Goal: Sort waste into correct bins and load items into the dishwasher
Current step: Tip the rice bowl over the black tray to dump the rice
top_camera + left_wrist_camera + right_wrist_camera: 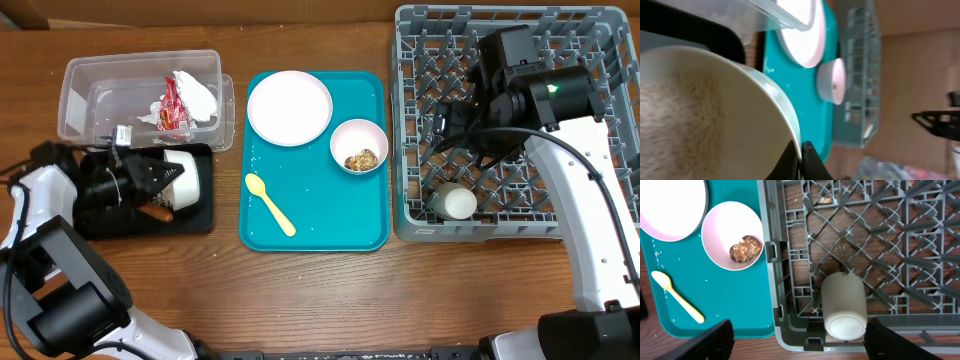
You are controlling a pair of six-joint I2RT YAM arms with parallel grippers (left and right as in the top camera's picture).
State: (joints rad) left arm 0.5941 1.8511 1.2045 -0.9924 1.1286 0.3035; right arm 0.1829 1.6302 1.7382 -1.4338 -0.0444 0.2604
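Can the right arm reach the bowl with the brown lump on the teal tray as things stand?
Probably yes: the right hand hangs open over the dish rack, and the bowl sits uncovered at the teal tray's edge next to the rack.

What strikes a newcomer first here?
The left pincer grips the rim of a pale round bowl of white rice, tilted over the shallow black rectangular tray at far left. On the teal serving tray in the middle sit a round pale pink plate and a small pale bowl holding a brown lump. At right, a small white cup stands upside down in the grey plastic dish rack.
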